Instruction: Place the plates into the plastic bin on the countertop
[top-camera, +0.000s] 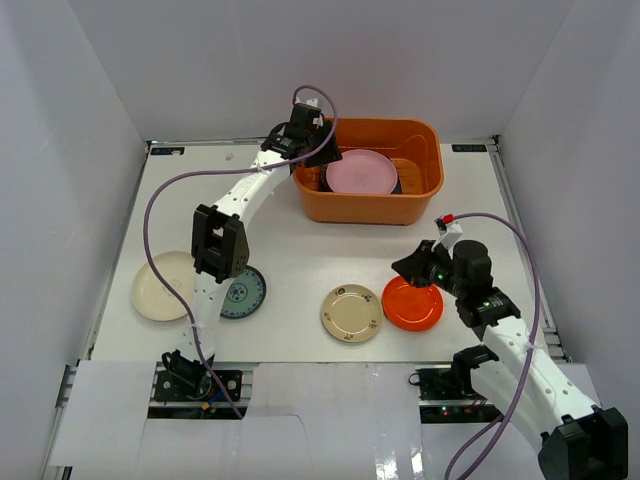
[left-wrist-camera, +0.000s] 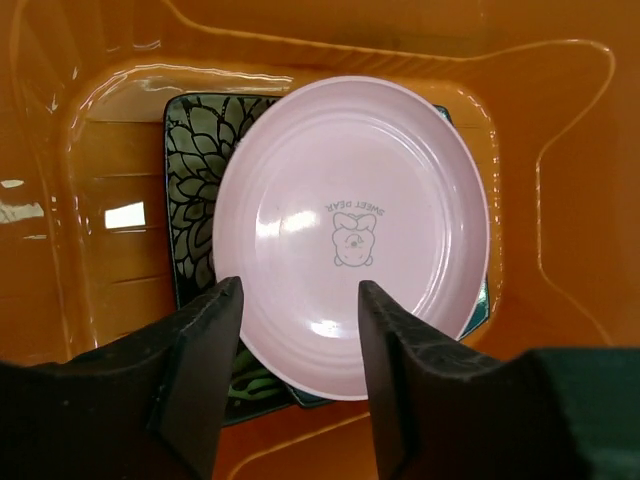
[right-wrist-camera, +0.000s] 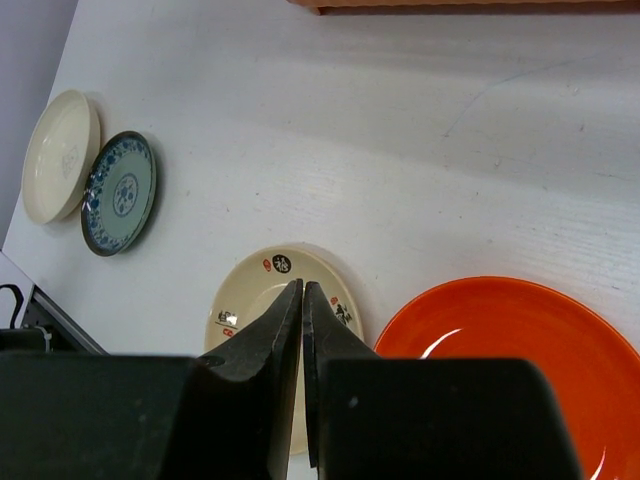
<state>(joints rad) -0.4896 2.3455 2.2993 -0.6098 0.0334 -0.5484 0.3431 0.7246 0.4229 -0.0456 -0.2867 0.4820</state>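
Pink plate (left-wrist-camera: 350, 170) found lying in orange bin (left-wrist-camera: 550, 150) atop black-floral square plate (left-wrist-camera: 195, 170), left gripper (left-wrist-camera: 295, 345) jaws parted over its near rim, nothing gripped, "SWEET BEAR" read on plate, right gripper (right-wrist-camera: 302, 310) clenched empty above cream plate (right-wrist-camera: 245, 295).

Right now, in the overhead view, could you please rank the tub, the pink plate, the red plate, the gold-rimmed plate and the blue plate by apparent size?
1. tub
2. pink plate
3. red plate and gold-rimmed plate: alike, so tied
4. blue plate, partly covered by the left arm
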